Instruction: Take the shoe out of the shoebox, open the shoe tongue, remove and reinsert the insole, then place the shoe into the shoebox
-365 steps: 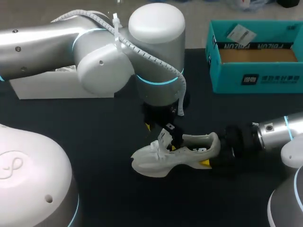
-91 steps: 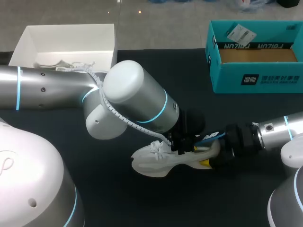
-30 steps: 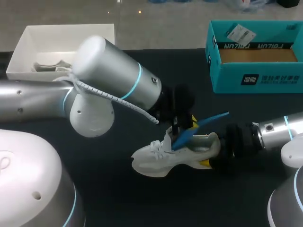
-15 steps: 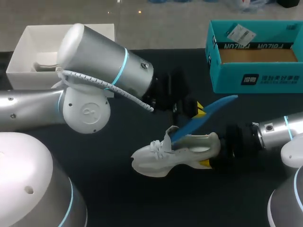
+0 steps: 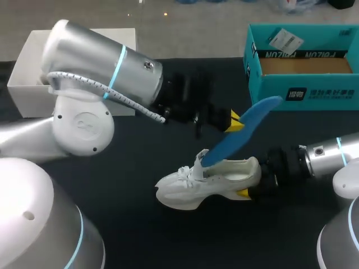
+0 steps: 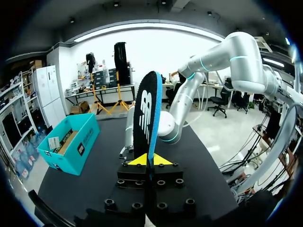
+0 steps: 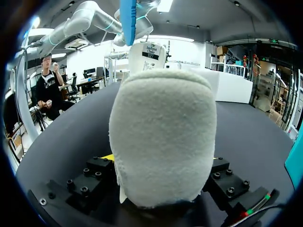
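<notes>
Far left on the black worktop [image 5: 129, 168] sits a white box [image 5: 25, 98], half hidden behind the left arm [image 5: 95, 61], which sweeps in across the middle. At its end, the left gripper [image 5: 233, 120] hangs above the worktop, and its yellow tips are pinched together on the blue insole [image 5: 241, 131]. The left wrist view confirms it: the gripper [image 6: 150, 160] has one tip on each face of the insole [image 6: 146, 113], which rises straight out ahead of it.

From the head view, the insole slants upward. Its low end is right at the mouth of the shoe [image 5: 207, 179], by the raised tongue, and its high end points toward the teal shoebox [image 5: 303, 84]. Whether that low end touches the shoe, I cannot tell.

The white shoe sits below the left gripper, sole down, toe to the left and heel to the right. At that heel is the right gripper [image 5: 252, 188], reaching in from the right arm [image 5: 331, 154] and clamped on the shoe. In the right wrist view the padded heel [image 7: 163, 137] fills the space between the fingers, with the insole [image 7: 129, 21] high above.

The open shoebox stands far right, well apart from the shoe.
</notes>
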